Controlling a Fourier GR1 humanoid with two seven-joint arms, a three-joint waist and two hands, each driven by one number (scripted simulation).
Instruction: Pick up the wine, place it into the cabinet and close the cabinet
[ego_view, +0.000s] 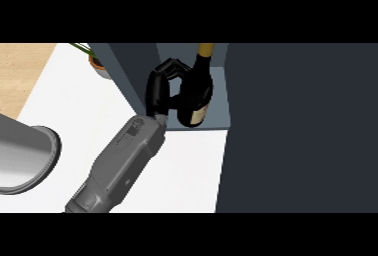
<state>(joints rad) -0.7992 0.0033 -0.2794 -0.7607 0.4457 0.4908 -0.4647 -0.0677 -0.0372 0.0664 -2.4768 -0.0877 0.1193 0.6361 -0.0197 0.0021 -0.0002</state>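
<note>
The wine bottle is held upright inside the open cabinet, gripped from its left by the curled left robot hand.

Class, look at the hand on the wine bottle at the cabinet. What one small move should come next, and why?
Probably keep hold of the bottle and move it deeper into the cabinet. The wine bottle is still held upright near the front edge of the cabinet's floor, between its walls, with the hand curled round its body. The bottle must go further in before letting go can free the arm for the door, which is not yet closed.
</note>
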